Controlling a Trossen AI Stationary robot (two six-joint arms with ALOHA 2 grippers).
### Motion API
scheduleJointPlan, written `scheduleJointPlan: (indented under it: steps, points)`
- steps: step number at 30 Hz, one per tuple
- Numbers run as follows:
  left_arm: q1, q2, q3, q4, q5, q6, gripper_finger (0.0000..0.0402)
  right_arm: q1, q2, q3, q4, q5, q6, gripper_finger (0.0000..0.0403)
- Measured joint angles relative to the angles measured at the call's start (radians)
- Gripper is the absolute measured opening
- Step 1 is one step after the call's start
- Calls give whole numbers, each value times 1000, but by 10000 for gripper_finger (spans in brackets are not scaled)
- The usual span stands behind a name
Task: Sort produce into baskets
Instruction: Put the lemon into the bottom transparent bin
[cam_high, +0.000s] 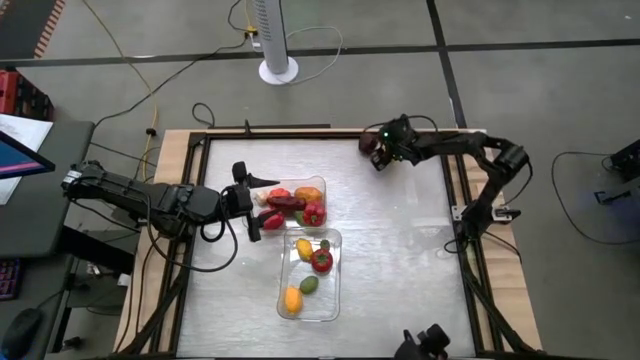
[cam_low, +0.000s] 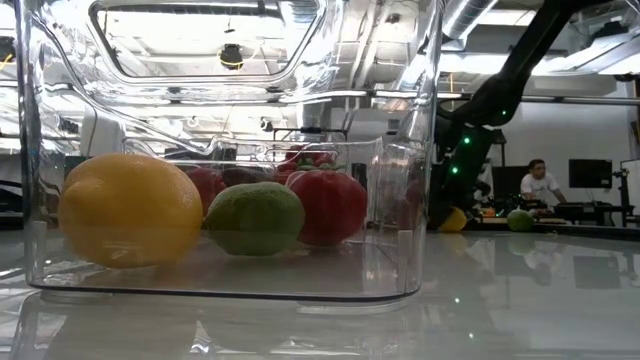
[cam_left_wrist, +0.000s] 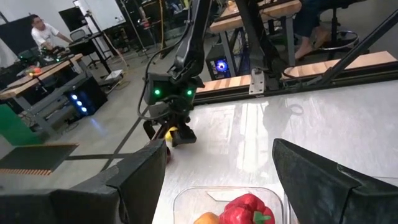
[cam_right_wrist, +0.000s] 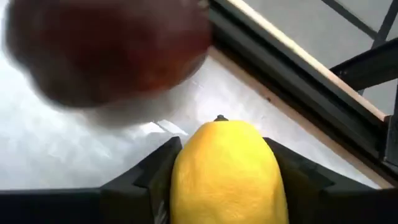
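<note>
The right gripper (cam_right_wrist: 227, 186) is down at the far right corner of the white table (cam_high: 400, 250), and its two dark fingers sit tight against both flanks of a smooth yellow lemon-shaped toy fruit (cam_right_wrist: 227, 168). That looks like a clamp on the lemon, pointed tip facing forward out of the jaws, long axis running along the fingers. Just beyond that tip lies a dark maroon rounded produce piece (cam_right_wrist: 106, 50), close by on the table near the wooden edge rail (cam_right_wrist: 298, 62); from overhead it shows as a dark spot (cam_high: 368, 145) right at the gripper (cam_high: 380, 157).

Here is what the coming move turns on: both clear plastic rectangular baskets sit well away from this corner, toward the table's middle and left. The far basket (cam_high: 318, 185) holds red, maroon and orange pieces; the near basket (cam_high: 335, 300) holds a yellow one, a green lime-like one (cam_low: 255, 217), a red one and more. So, as I judge it, the lemon has to travel leftward and toward the near side from where it is held.

The left gripper (cam_left_wrist: 217, 180) hovers at the far basket's left end, fingers spread wide with nothing between them, a red pepper-like piece (cam_left_wrist: 245, 210) below. It is nearer the baskets; the right is the one carrying.
</note>
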Motion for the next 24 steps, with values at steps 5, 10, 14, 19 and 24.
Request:
scheduleJointPlan:
  steps: [5,10,14,19,24]
  points:
    - [0,0,0,0,0,1,280,52,-66,-6,-78,-8,-6,223]
    - [0,0,0,1,-3,2,280,155,-202,-4,-182,-9,40,238]
    - [0,0,0,2,-3,1,280,294,-313,-4,-238,-44,84,238]
    - [0,0,0,4,-4,-5,280,507,-386,-4,-152,-201,125,236]
    - [0,0,0,6,-4,-14,280,729,-357,-3,50,-214,110,237]
